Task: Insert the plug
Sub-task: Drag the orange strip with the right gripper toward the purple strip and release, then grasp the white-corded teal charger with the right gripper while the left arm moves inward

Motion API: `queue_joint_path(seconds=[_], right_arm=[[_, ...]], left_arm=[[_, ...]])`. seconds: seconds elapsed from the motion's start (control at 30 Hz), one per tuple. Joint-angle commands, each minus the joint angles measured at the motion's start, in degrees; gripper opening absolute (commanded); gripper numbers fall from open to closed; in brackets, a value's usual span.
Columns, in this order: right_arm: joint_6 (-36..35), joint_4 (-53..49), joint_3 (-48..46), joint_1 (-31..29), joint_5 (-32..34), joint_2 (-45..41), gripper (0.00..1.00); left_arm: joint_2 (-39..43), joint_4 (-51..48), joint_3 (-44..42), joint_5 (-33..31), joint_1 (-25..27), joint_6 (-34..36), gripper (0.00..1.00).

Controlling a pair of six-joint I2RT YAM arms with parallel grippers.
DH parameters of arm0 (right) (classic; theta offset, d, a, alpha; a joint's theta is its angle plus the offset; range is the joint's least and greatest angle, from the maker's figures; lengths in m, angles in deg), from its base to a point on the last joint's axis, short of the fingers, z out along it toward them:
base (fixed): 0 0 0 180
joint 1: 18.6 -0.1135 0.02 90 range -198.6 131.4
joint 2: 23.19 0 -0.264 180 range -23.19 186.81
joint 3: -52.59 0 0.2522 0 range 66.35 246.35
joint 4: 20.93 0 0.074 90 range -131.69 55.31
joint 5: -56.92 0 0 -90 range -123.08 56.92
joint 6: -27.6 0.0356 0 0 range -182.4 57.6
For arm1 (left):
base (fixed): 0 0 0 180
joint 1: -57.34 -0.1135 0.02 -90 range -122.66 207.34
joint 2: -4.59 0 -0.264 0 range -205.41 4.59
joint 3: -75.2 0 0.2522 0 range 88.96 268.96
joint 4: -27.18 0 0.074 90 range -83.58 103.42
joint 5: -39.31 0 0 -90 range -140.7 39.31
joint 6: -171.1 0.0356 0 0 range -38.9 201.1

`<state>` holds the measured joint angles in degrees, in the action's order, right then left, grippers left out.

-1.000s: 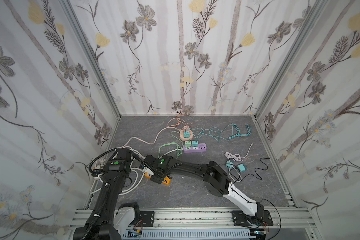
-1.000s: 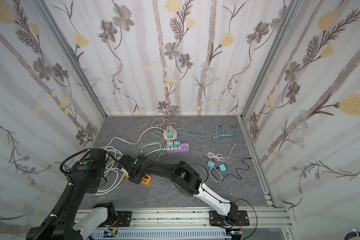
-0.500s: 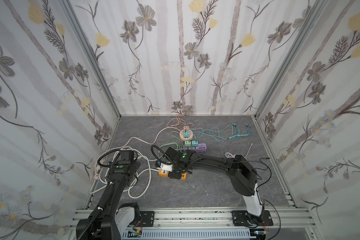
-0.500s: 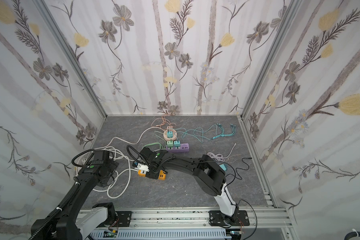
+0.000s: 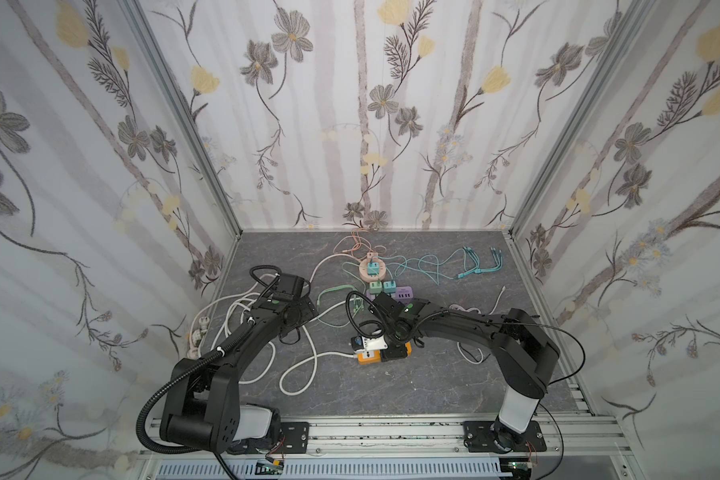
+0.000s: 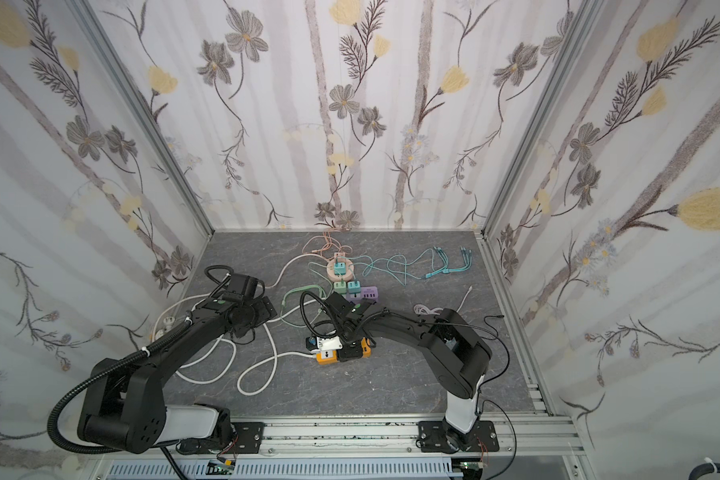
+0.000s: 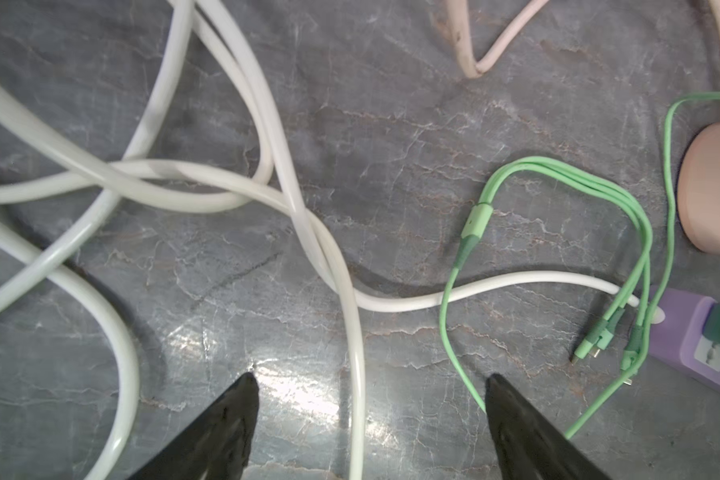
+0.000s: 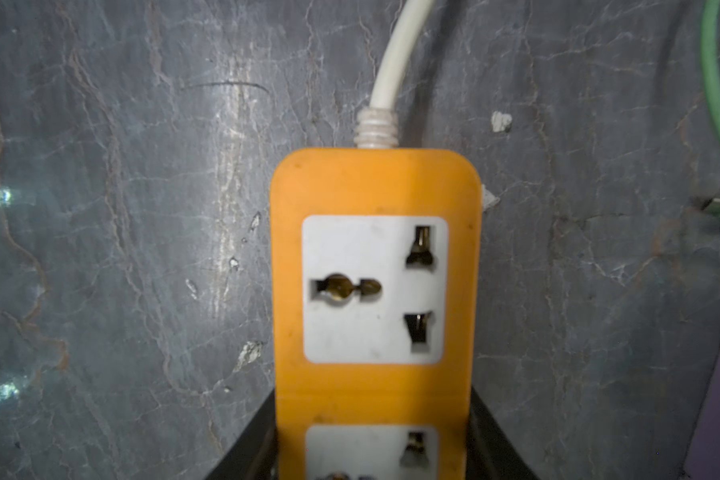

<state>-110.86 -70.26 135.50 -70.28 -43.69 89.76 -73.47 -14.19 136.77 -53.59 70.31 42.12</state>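
An orange power strip [image 8: 375, 187] with white sockets lies on the grey floor, seen in both top views [image 5: 368, 357] [image 6: 326, 357]. My right gripper [image 8: 373, 419] is shut on its sides, one black finger against each long edge [image 5: 395, 351]. Its thick white cable [image 5: 300, 365] loops away to the left. A white plug [image 5: 201, 322] [image 6: 168, 322] lies by the left wall. My left gripper [image 7: 370, 377] is open well above the floor, and the white cable [image 7: 356, 353] runs between its fingers without touching them. In both top views it [image 5: 302, 311] [image 6: 262, 309] is left of the strip.
A purple power strip [image 5: 402, 293] [image 7: 699, 340] with teal adapters and a round pink socket [image 5: 373, 270] [image 7: 715, 187] sit behind the orange strip. Green cables [image 7: 558, 174] and teal cables [image 5: 474, 266] trail across the back. A thin white cable [image 5: 466, 309] lies at right. Walls close three sides.
The right arm has slid the orange strip rightward toward the middle. The left arm has come forward and right over the white cable, its jaws narrowing a little.
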Motion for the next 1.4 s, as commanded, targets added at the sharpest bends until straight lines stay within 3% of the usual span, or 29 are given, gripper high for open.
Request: queue_joint_path(seconds=[0.0,0.17,0.43,0.63,0.77,0.9,0.97,1.03,1.17,1.37], right_arm=[[0.97,2.13,0.14,0.85,-3.83,1.09,0.35],[7.17,5.52,0.99,1.66,-1.17,2.43,0.35],[8.11,5.52,4.58,2.48,1.98,6.41,0.39],[7.35,3.8,5.42,2.46,1.03,6.85,0.48],[7.42,2.5,6.19,2.46,2.03,6.36,0.66],[8.42,2.33,5.49,2.55,2.17,2.87,0.76],[10.65,2.55,4.84,2.7,1.76,0.07,0.97],[14.88,3.65,3.55,3.3,1.12,-3.27,0.99],[30.79,8.04,-0.72,6.48,2.64,-12.17,0.99],[60.01,21.25,-17.21,15.68,17.08,-32.16,0.99]], left_arm=[[-0.43,-0.17,1.44,-3.2,0.21,1.67,0.91],[0.53,-1.18,2.02,-6.02,0.21,3.07,1.0],[1.62,-1.59,2.9,-8.64,0.2,4.94,1.0],[1.38,-2.01,3.22,-10.72,0.21,5.34,1.0],[0.47,-4.52,5.3,-15.56,2.38,6.99,1.0],[0.57,-5.0,6.62,-21.76,6.7,8.1,1.0],[0.63,-4.73,7.22,-23.87,8.66,8.06,1.0],[0.58,-4.4,8.0,-26.24,11.04,8.11,1.0],[0.66,-1.38,9.13,-30.26,18.14,9.92,1.0],[-0.63,4.2,9.53,-31.16,25.02,11.16,1.0]])
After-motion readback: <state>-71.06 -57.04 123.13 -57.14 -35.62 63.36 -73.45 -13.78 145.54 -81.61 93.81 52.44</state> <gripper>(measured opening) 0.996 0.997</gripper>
